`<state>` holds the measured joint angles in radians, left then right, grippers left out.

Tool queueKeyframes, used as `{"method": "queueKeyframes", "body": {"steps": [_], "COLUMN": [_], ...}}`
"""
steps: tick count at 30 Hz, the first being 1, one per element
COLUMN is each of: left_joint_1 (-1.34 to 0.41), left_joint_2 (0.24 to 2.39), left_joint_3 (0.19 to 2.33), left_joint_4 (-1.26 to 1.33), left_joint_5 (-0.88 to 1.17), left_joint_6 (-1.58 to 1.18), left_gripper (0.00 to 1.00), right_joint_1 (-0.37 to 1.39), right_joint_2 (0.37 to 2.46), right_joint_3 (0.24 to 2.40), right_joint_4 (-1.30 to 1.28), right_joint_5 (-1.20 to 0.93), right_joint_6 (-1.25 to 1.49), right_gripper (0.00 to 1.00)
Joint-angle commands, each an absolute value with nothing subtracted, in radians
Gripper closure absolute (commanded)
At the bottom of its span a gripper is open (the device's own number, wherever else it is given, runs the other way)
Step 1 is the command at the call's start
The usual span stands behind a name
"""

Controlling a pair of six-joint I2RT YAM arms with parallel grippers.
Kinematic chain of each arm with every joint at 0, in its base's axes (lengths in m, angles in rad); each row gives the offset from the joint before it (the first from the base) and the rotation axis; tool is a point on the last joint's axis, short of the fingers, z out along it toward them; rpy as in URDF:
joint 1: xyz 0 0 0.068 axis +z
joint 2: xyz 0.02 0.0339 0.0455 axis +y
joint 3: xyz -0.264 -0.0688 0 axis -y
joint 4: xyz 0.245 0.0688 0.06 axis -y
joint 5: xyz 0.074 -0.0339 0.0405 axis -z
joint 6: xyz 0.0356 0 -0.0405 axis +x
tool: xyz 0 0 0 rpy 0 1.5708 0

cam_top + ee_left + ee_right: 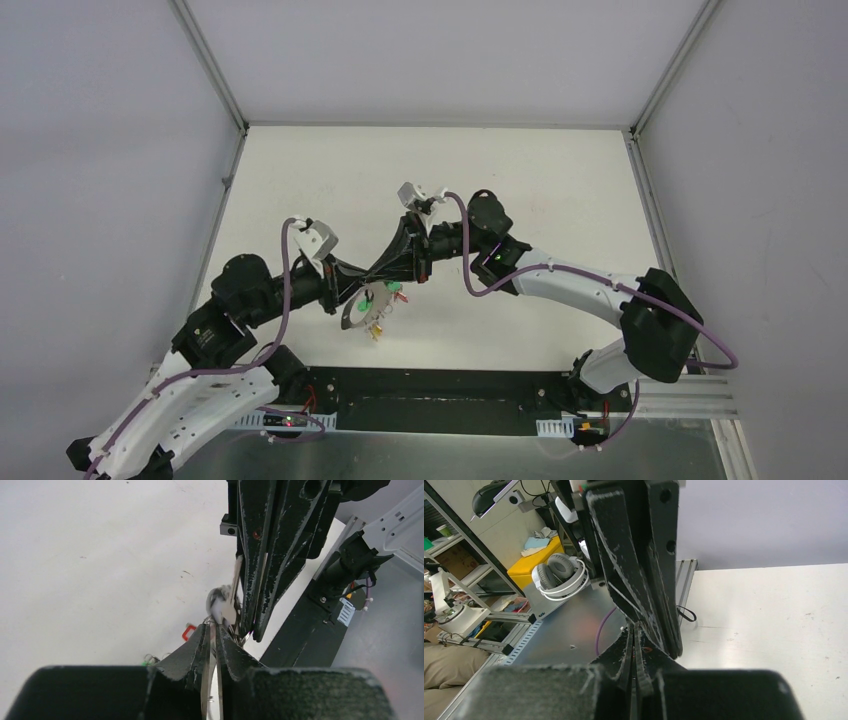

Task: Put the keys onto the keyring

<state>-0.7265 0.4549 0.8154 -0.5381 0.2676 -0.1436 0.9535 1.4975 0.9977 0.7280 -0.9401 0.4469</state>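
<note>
Grey walls box in a white table [300, 180]. Over its middle, toward the near edge, the left gripper [212, 642] is pinched almost together on a thin bright edge of metal, which I judge to be the wire of the large thin grey metal keyring [358, 308]. The right gripper [634, 647] meets it tip to tip, pressed together; what it nips I cannot tell. A small silver key [229, 605] lies against its fingers. The ring carries capped keys [378, 325] in red, yellow and green, which seem to dangle above the table. Ring and keys look light, stiff and slippery, so take a key squarely by its flat blade or cap
</note>
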Motion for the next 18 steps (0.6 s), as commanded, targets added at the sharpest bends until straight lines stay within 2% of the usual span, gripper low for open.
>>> {"method": "queueKeyframes", "body": {"steps": [1, 5, 9, 12, 18], "left_joint_1": [-0.730, -0.730, -0.730, -0.730, -0.729], "left_joint_2": [0.453, 0.415, 0.369, 0.348, 0.353], "left_joint_3": [0.771, 0.753, 0.752, 0.768, 0.815], "left_joint_4": [-0.428, -0.424, -0.441, -0.478, -0.541], "left_joint_5": [0.318, 0.316, 0.274, 0.222, 0.142], "left_joint_6": [-0.240, -0.250, -0.229, -0.200, -0.195], "left_gripper": [0.89, 0.84, 0.69, 0.61, 0.54], "right_joint_1": [0.955, 0.943, 0.919, 0.898, 0.859], "right_joint_2": [1.428, 1.408, 1.368, 1.307, 1.139], "right_joint_3": [0.997, 0.972, 0.936, 0.901, 0.815], "right_joint_4": [0.808, 0.804, 0.771, 0.706, 0.471], "right_joint_5": [-0.930, -0.930, -0.930, -0.930, -0.923], "right_joint_6": [0.443, 0.443, 0.433, 0.405, 0.309], "right_gripper": [1.00, 1.00, 1.00, 1.00, 1.00]}}
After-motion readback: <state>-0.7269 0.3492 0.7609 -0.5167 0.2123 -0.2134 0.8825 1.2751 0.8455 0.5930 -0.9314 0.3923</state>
